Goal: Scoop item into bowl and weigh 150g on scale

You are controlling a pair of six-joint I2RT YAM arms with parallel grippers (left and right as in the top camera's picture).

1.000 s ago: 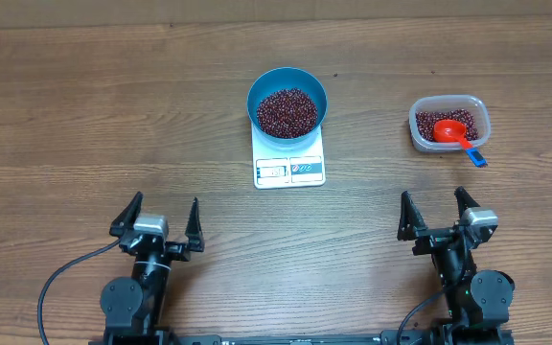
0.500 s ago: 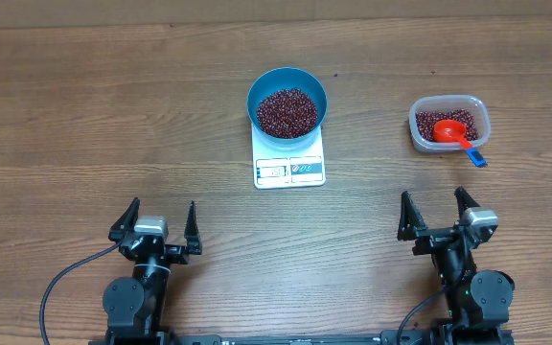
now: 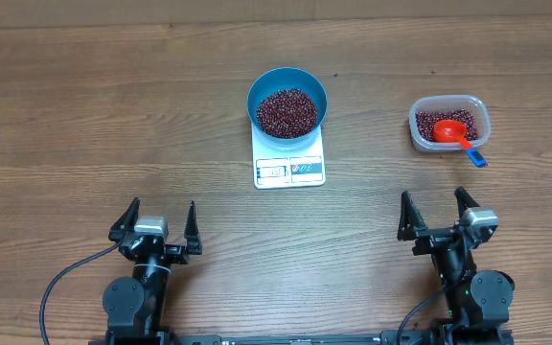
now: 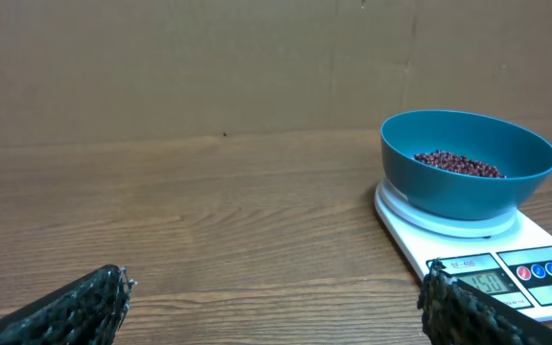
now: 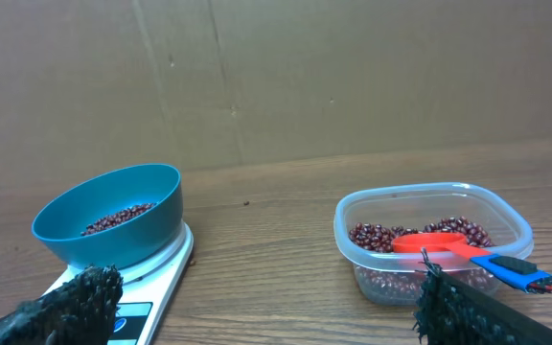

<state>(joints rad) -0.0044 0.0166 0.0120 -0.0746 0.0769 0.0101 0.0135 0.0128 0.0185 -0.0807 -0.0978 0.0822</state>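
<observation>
The beans (image 3: 287, 112) lie heaped in the blue bowl (image 3: 260, 84), which sits on the white scale (image 3: 289, 170) toward the far middle of the table (image 3: 84, 125). Well to the right, a clear tub (image 3: 483, 112) holds more beans and a red scoop (image 3: 448, 131). Near the front edge, the left gripper (image 3: 159, 213) and right gripper (image 3: 433, 206) stand spread wide, holding nothing.

Scale (image 4: 412, 233) display (image 4: 492, 283) showing digits that look like 150, small printed label (image 4: 463, 264) above it too fine to read
</observation>
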